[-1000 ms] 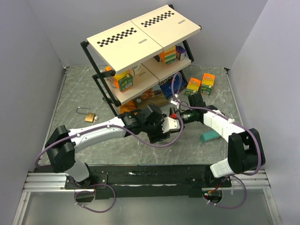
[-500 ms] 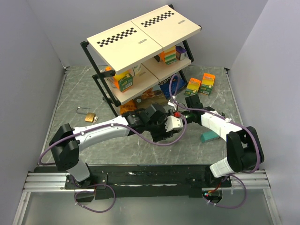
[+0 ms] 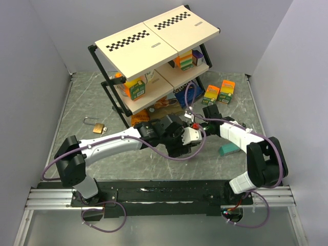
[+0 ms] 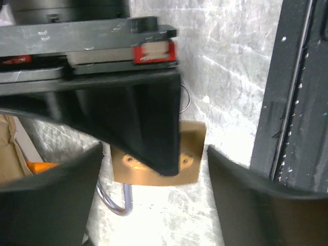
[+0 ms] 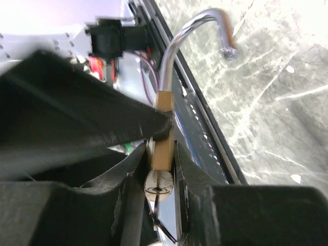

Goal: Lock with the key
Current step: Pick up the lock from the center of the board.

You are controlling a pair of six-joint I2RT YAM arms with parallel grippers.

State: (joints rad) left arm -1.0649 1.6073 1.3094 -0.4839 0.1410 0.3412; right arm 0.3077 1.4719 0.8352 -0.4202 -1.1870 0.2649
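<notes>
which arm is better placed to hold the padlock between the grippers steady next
Right. The right gripper sits tight against both faces of the brass padlock, whose shackle is open. The left gripper just stands open around it.

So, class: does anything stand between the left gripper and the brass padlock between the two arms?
Yes. A black finger of the right gripper lies across the face of the brass padlock, covering its upper middle. The left gripper has its own fingers either side of the lock, nothing visible between them and its edges.
</notes>
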